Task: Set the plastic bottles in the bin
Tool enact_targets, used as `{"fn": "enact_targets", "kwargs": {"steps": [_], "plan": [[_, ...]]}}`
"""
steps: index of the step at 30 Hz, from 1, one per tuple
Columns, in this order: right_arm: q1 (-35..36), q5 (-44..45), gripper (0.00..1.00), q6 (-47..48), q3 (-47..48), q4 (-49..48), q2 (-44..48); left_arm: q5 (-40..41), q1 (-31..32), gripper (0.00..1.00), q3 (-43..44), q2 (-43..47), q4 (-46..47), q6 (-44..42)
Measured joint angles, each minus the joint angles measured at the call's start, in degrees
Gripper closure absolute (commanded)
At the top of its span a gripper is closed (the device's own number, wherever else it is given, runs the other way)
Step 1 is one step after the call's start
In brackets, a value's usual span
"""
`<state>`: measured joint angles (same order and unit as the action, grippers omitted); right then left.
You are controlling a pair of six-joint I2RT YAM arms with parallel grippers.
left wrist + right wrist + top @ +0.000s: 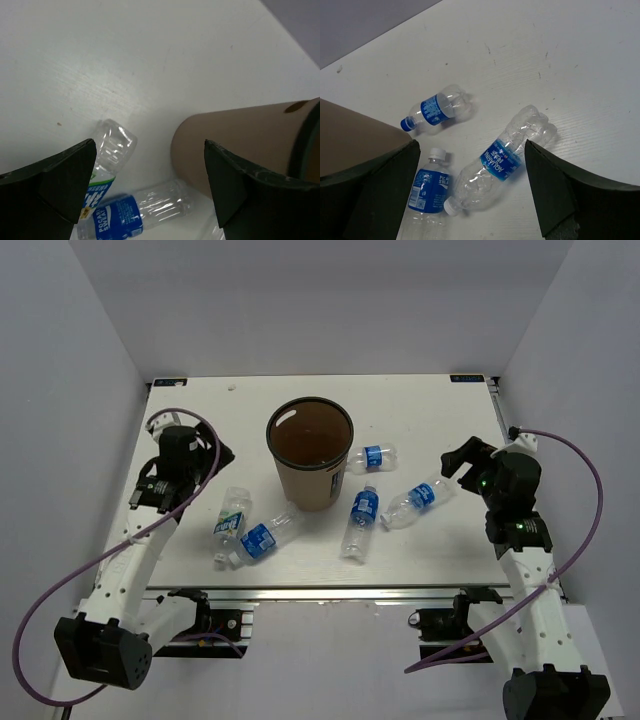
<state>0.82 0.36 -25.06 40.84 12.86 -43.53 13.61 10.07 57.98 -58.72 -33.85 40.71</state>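
One brown bin [310, 452] stands mid-table, and all five plastic bottles [360, 522] lie flat around its near and right sides, none inside. Both grippers hang spread and empty. The right gripper [462, 462] looks best placed. The Aquafina bottle [420, 502] lies just near-left of it and shows between its fingers in the wrist view, with its long axis slanting from the cap at near-left to the base at far-right. The left gripper [212, 462] has the white-green bottle [231, 517] to its near-right.
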Motion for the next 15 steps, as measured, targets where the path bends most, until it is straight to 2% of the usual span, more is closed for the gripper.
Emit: {"fn": "enact_targets", "kwargs": {"steps": [3, 11, 15], "plan": [[0.00, -0.72, 0.11, 0.04, 0.00, -0.09, 0.37, -1.84, 0.00, 0.02, -3.48, -0.44, -1.38, 0.31], [0.00, -3.82, 0.11, 0.57, 0.00, -0.94, 0.98, -11.69, -0.04, 0.02, -20.06, 0.59, -0.92, 1.01], [0.00, -5.18, 0.11, 1.14, 0.00, -0.96, -0.15, -12.02, -0.04, 0.02, -20.33, 0.72, -0.09, 1.40]]}}
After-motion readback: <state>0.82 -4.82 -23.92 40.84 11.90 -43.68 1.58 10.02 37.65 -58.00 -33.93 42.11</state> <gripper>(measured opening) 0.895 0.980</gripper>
